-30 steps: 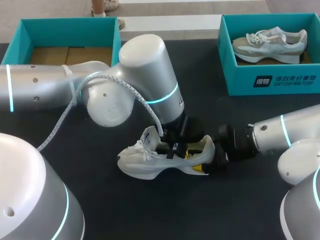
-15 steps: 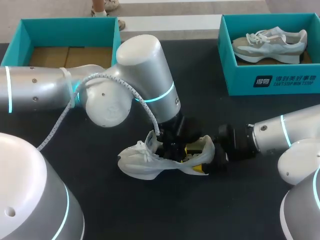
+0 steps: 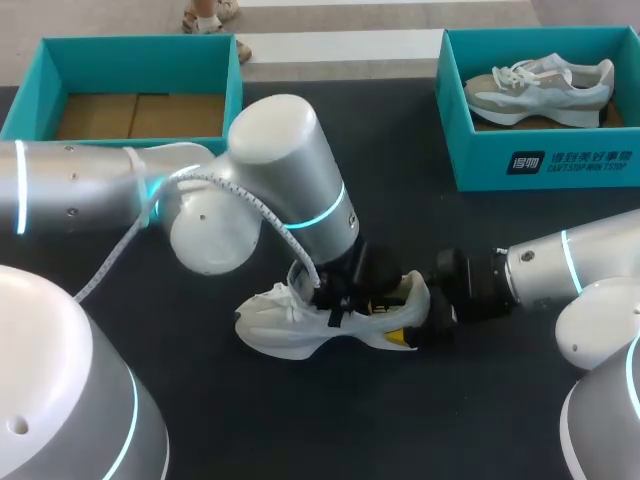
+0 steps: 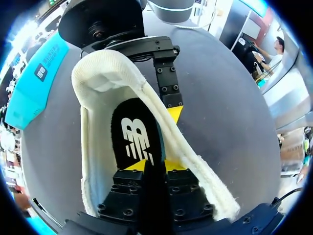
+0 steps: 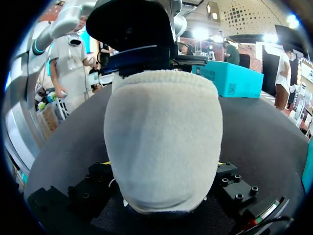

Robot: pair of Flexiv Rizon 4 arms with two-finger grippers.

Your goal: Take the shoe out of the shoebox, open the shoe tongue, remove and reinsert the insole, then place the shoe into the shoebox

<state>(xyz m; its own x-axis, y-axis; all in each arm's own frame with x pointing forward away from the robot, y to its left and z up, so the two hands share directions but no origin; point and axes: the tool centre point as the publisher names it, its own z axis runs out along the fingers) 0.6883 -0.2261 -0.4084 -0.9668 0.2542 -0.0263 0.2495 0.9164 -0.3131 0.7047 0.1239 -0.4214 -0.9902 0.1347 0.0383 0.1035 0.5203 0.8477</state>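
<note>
Shoe [image 3: 300,325] out of the empty shoebox [image 3: 140,47] and lying on the table [image 3: 400,420], we clamp its heel in our right pincer [image 3: 412,335] and pinch the insole [image 4: 134,137] with our left pincer [image 4: 146,165], apparently mid-removal; reinsertion and reboxing, 2 steps, remain.

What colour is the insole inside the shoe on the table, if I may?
Black insole with a white logo, best in the left wrist view.
</note>
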